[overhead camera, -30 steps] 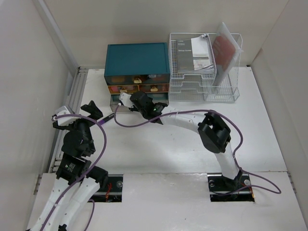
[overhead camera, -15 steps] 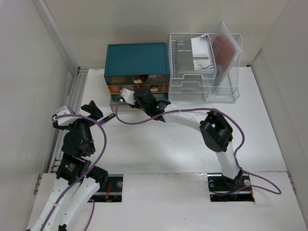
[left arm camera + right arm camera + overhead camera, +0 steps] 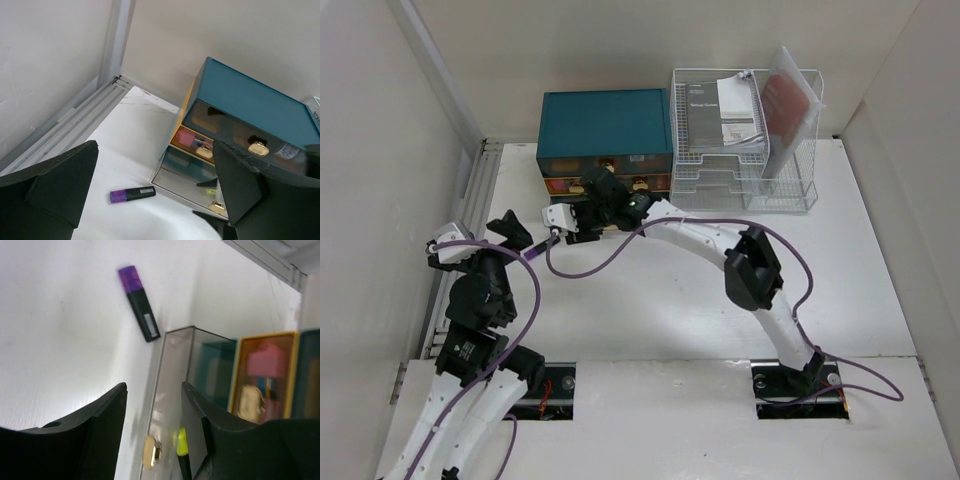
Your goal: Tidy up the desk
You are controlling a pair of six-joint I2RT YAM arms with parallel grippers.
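Observation:
On the white desk (image 3: 650, 310) a black highlighter with a purple cap (image 3: 132, 194) (image 3: 139, 316) lies just left of the teal drawer chest (image 3: 605, 125). The chest's clear bottom drawer (image 3: 170, 390) stands pulled out, a yellow-green highlighter (image 3: 181, 442) inside it. My right gripper (image 3: 152, 425) (image 3: 585, 212) is open, its fingers on either side of that drawer's gold knob (image 3: 151, 452) without touching it. My left gripper (image 3: 150, 200) (image 3: 505, 232) hovers wide open and empty, left of the chest and above the purple highlighter.
A white wire rack (image 3: 745, 140) with papers and a red folder stands right of the chest. The orange middle drawer (image 3: 262, 375) holds pink items. Pale walls and a metal rail (image 3: 75, 125) border the left side.
My right gripper has turned and shifted front-left, and its jaws have widened. The left arm has barely moved.

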